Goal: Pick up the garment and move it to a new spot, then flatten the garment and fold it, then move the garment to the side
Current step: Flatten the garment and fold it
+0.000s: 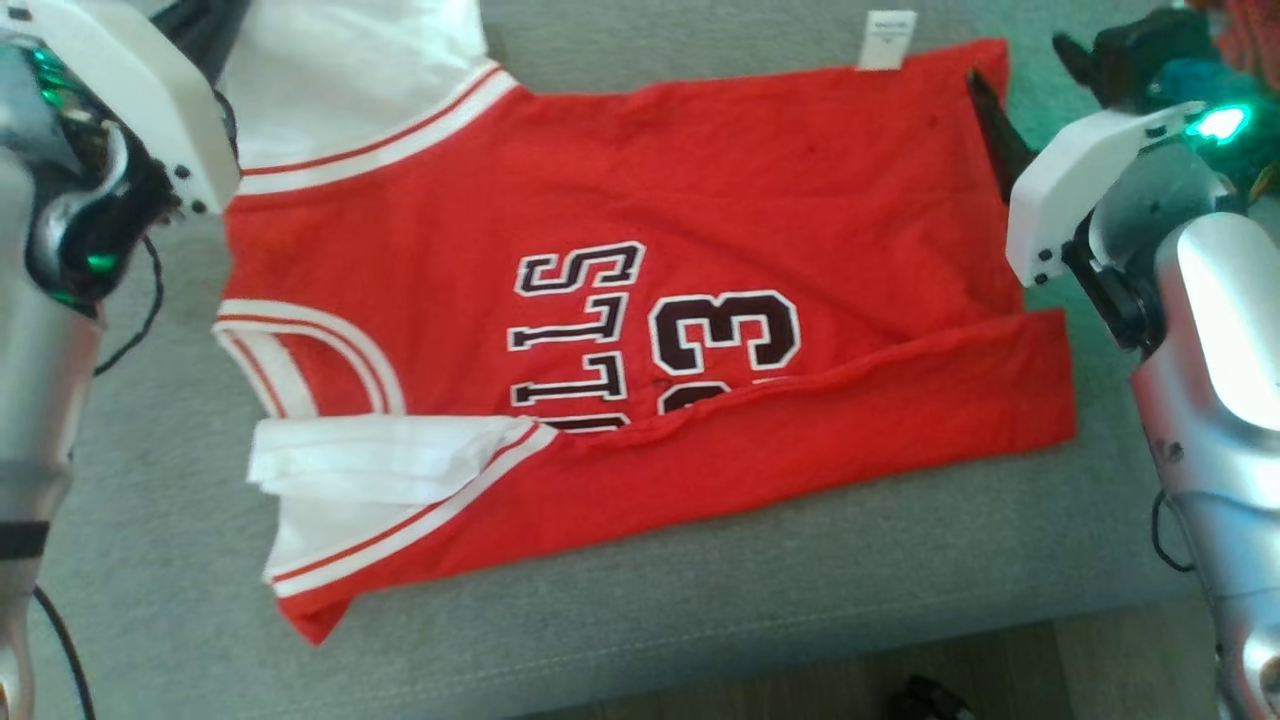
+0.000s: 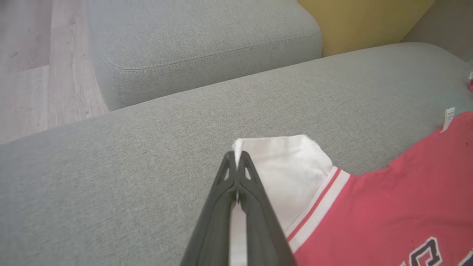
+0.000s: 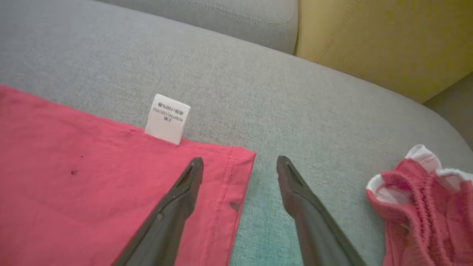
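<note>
**Pinching the far edge to fold the jersey**

The red short-sleeved basketball jersey with white sleeves and black-and-white lettering (image 1: pixel 600 300) lies spread sideways on the grey woven sofa cushion (image 1: pixel 700 620), neck to my left and hem to my right. Its near long edge is already turned over the chest, covering the lower part of the number. So I judge I am in the folding step, with the far long edge yet to come over.

The left gripper (image 2: pixel 236 157) has its dark fingers pressed together on the far corner of the white sleeve (image 2: pixel 292 166), a sliver of white cloth showing between them.

The right gripper (image 3: pixel 240 162) stands wide apart and holds nothing. One finger is over the red cloth and the other over bare cushion, so the far hem corner sits between the jaws, just beside the small white care label (image 3: pixel 167 118).

Next I need the right jaws to sink onto that corner and pinch it. Then both arms should lift together and bring the far edge towards me, level, so the cloth does not skew.

Off to the right lies a small crumpled red-and-white cloth (image 3: pixel 425 199), apart from the jersey, and a mustard-yellow cushion (image 3: pixel 369 44) sits behind.
</note>
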